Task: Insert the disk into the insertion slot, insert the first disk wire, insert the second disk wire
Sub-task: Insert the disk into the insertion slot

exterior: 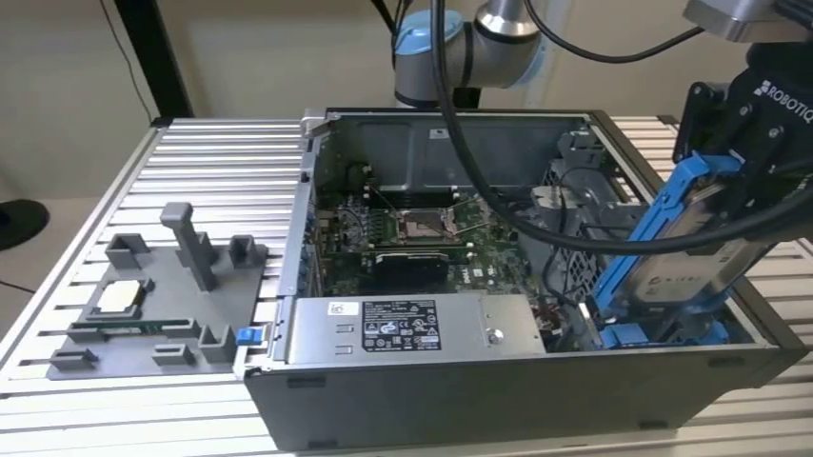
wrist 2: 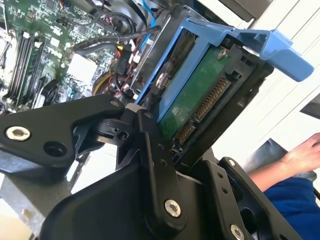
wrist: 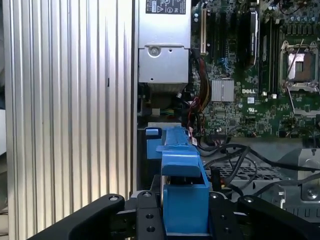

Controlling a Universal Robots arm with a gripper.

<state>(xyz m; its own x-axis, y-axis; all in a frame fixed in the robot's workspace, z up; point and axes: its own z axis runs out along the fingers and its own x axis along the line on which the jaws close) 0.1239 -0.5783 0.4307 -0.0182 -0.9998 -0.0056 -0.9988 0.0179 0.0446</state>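
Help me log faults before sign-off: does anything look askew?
The disk leans steeply, held in the gripper, its lower end at the insertion slot, not seated flat. Nothing else stands out.

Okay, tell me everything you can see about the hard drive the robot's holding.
The hard drive is a flat silver-grey slab clipped in a blue plastic frame, its underside a green circuit board with a connector row. The claw grips its upper end. It stands steeply tilted inside the open computer case, lower end near the blue-fitted bay.
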